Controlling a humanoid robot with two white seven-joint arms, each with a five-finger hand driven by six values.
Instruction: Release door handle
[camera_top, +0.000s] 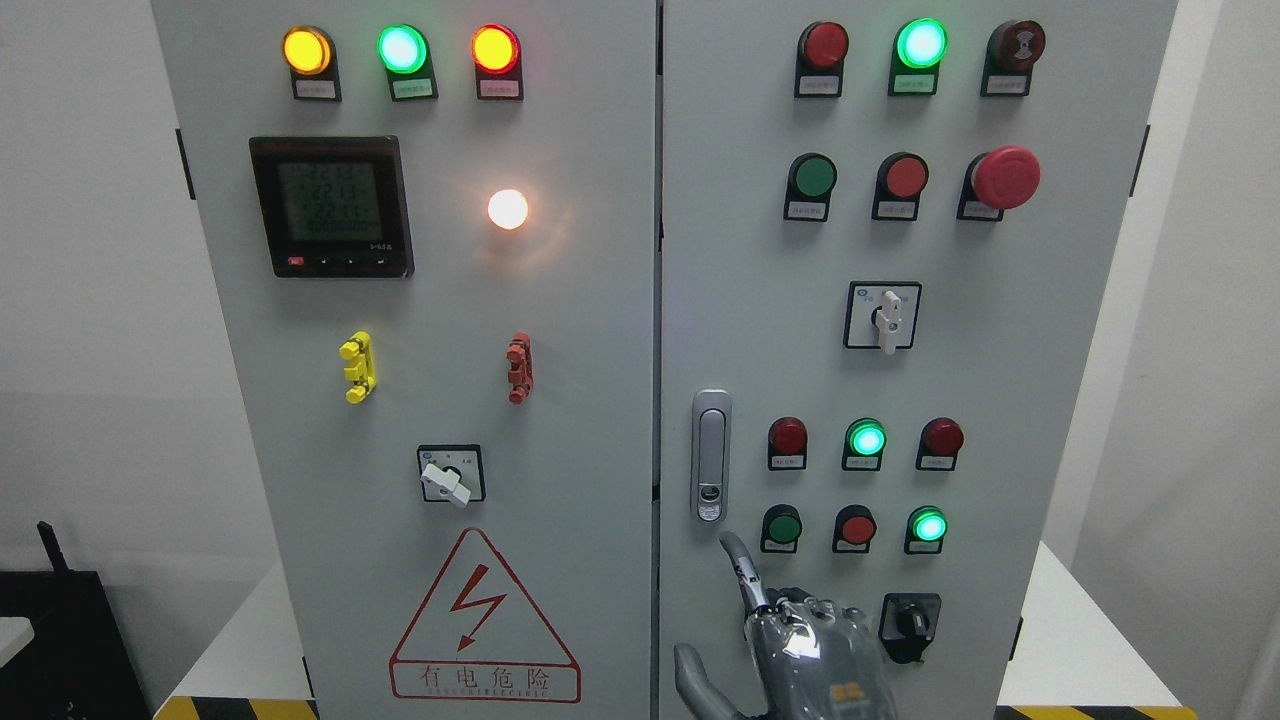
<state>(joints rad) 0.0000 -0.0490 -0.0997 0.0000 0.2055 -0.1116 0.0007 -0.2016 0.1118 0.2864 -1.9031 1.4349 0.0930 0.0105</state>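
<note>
The silver door handle (711, 455) sits flush and upright on the right cabinet door, near its left edge. My right hand (800, 650) comes up from the bottom edge, just below the handle. Its index finger (742, 570) points up, with the tip a short way under the handle's lower end and not touching it. The thumb (693, 685) is spread to the left and the other fingers are bent. The hand holds nothing. Both cabinet doors look closed. My left hand is out of view.
The grey cabinet (600, 400) fills the view, with lit indicator lamps, push buttons, a red emergency stop (1005, 177) and rotary switches (884, 316). A black selector knob (910, 625) sits right of my hand. Yellow-black floor tape (235, 708) runs below.
</note>
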